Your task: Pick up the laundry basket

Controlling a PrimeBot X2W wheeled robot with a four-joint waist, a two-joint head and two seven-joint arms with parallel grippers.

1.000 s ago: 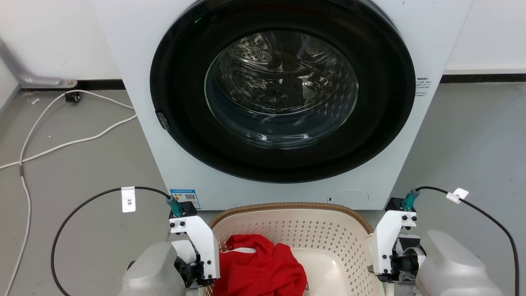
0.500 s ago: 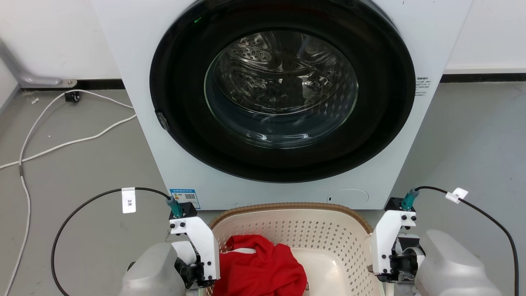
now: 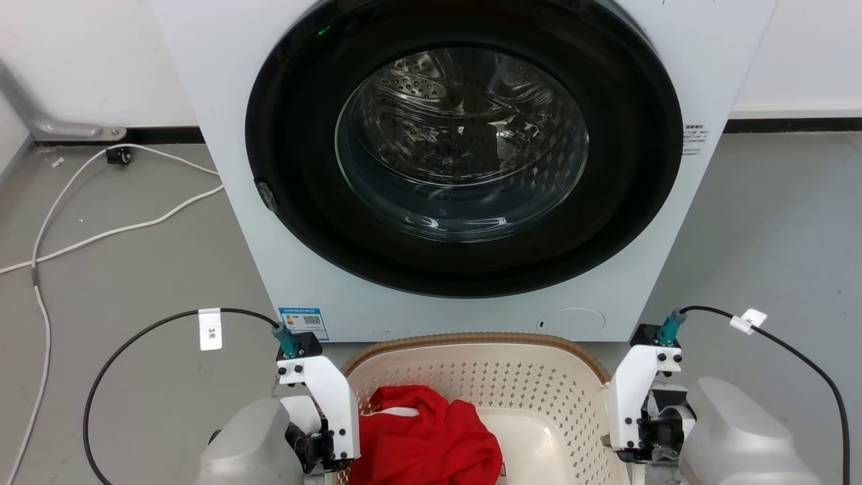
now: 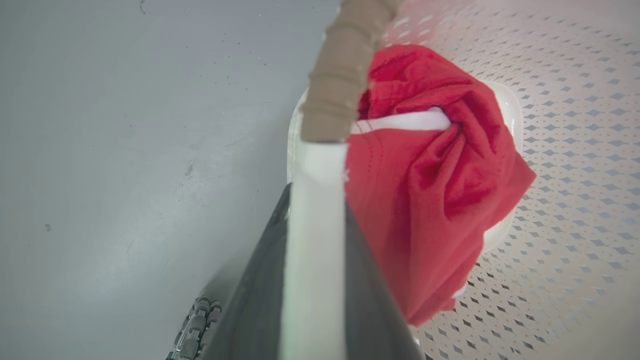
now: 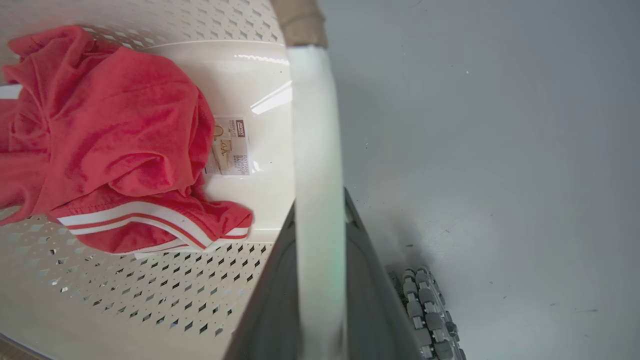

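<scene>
Floor point(image 3: 148, 276) and washing machine point(image 3: 269, 283) barely shift in view — left end effector point(image 4: 315, 215) and right end effector point(image 5: 320, 215) stay clenched on opposite sides of the laundry basket point(image 3: 471, 337), lift seemingly just starting.

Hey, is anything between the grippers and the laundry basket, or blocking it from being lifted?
Nothing visible does. The left gripper and right gripper each straddle a white handle of the laundry basket. The washing machine stands close behind it, but the space above looks clear.
</scene>
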